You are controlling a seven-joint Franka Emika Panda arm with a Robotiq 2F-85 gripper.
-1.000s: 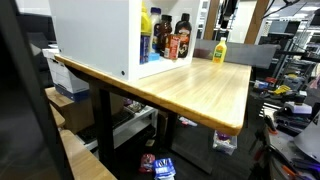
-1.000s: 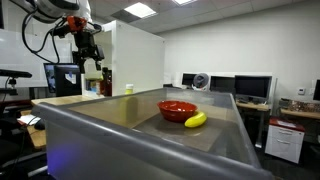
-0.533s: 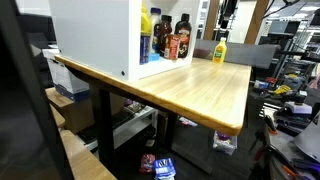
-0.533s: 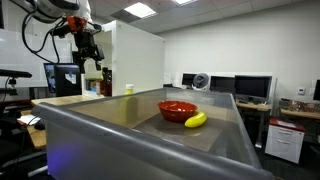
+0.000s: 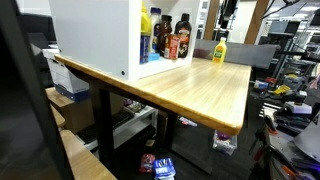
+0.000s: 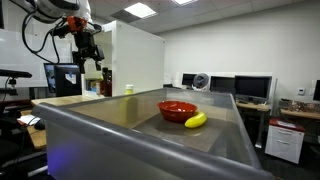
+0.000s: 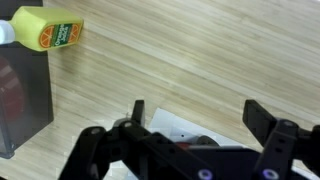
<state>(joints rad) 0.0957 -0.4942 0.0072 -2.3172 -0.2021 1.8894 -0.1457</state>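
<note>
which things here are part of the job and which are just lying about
In hand:
tool, open over the table
yellow bottle, nearest the tool

Lying about:
red bowl
banana
bottles in the cabinet

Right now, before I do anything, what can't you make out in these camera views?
Yellow bottle: wrist view, cap end cut off by the left edge, label blurred.
Bottles in the white cabinet: exterior view, labels too small; the cabinet wall hides any behind.
Red bowl: exterior view, its rim hides the inside.
Gripper: exterior view, too small and dark to judge the jaws; the wrist view shows them open.
</note>
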